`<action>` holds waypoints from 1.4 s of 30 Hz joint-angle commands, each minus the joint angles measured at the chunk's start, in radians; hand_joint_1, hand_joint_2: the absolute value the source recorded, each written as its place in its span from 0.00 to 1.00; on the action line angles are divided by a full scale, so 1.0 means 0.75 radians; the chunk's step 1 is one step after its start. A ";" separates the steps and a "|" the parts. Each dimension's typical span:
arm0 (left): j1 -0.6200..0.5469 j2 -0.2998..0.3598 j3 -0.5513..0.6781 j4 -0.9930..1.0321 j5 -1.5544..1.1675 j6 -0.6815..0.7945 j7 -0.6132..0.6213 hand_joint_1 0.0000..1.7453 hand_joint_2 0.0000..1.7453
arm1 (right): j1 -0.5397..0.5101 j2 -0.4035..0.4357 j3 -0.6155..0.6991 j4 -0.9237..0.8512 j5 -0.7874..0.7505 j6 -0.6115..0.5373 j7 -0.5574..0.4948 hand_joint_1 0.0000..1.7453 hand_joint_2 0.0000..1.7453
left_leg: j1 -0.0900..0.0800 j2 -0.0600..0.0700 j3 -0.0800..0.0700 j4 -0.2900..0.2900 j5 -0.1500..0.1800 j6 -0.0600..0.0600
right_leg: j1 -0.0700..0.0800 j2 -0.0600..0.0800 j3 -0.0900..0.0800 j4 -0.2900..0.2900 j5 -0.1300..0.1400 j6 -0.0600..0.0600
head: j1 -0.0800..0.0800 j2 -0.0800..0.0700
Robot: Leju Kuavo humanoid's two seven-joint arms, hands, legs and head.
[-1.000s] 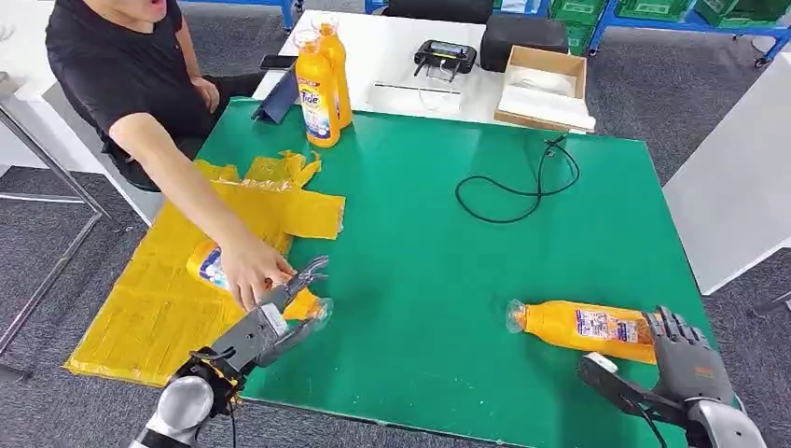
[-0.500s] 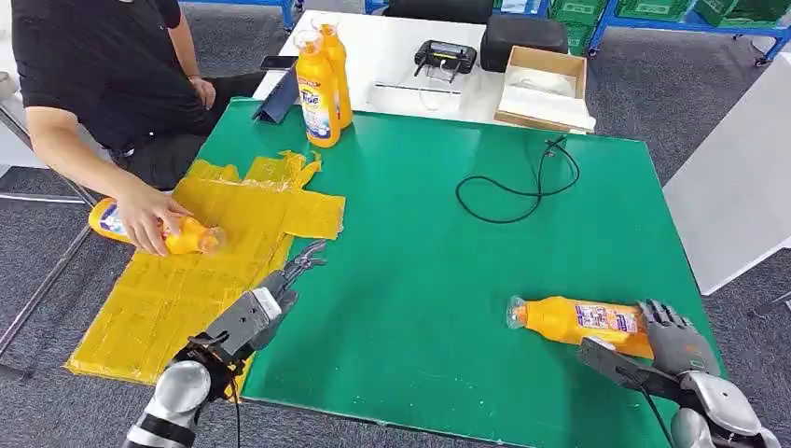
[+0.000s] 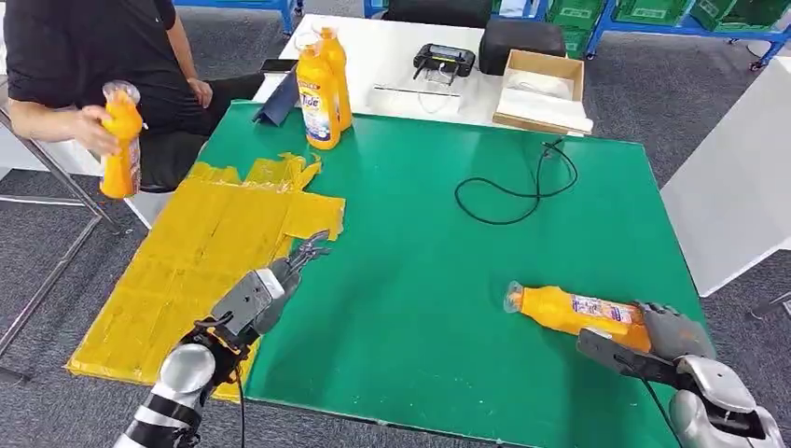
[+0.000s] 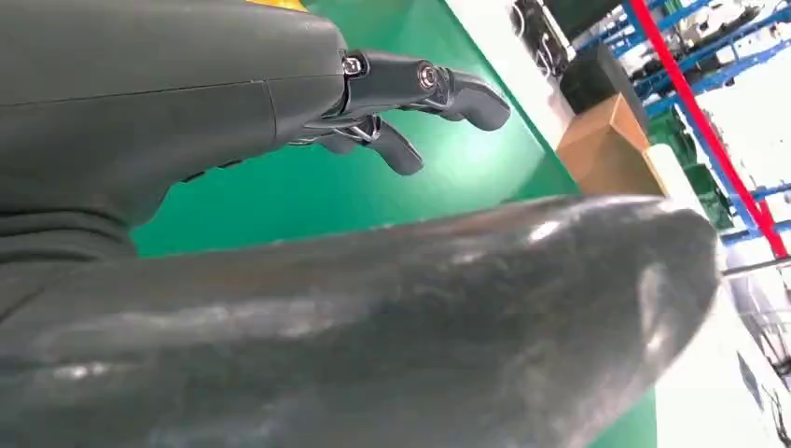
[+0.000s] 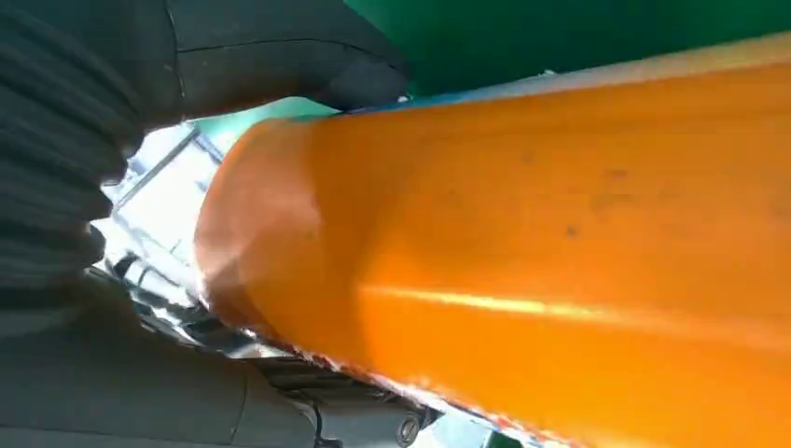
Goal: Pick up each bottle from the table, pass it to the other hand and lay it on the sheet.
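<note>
An orange bottle (image 3: 571,312) lies on its side on the green table (image 3: 429,252) at the front right, cap pointing left. My right hand (image 3: 673,338) wraps its base end, thumb under and fingers over; in the right wrist view the orange bottle (image 5: 522,252) presses against the palm under the thumb (image 5: 280,47). My left hand (image 3: 270,289) hovers open at the right edge of the yellow sheet (image 3: 187,271), holding nothing; its fingers (image 4: 438,84) reach out over the green table. Two more orange bottles (image 3: 322,89) stand upright at the table's far left.
A seated person at the far left holds another orange bottle (image 3: 121,140) upright, off the table. A black cable (image 3: 518,187) loops on the far right of the green surface. Behind it, a white table carries a cardboard box (image 3: 541,89) and a black device (image 3: 445,58).
The person lifted the bottle off the sheet and carried it away left, now upright. My right hand has closed around the lying bottle's base. My left hand stayed open, shifting slightly.
</note>
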 commanded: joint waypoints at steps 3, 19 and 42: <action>0.117 -0.006 0.042 0.012 0.142 -0.061 0.003 0.00 0.00 | 0.191 0.309 -0.046 -0.265 -0.646 0.011 -0.141 1.00 1.00 | 0.004 0.002 0.004 -0.003 0.000 -0.005 | 0.004 0.004 0.005 -0.005 0.001 -0.005 | 0.001 0.000; 0.211 -0.106 -0.021 -0.148 0.319 -0.150 0.043 0.00 1.00 | 0.392 0.454 0.404 -0.764 -1.267 -0.125 -0.045 1.00 1.00 | 0.006 -0.001 -0.016 0.000 0.004 -0.008 | 0.004 0.001 0.001 0.003 -0.001 -0.005 | 0.001 0.000; 0.124 -0.130 -0.328 -0.148 0.456 -0.231 0.046 0.00 1.00 | 0.113 0.483 0.911 -0.501 -1.133 0.007 -0.049 1.00 1.00 | 0.005 0.001 -0.017 -0.001 0.005 -0.008 | 0.005 0.003 -0.001 0.001 0.001 -0.005 | 0.001 0.000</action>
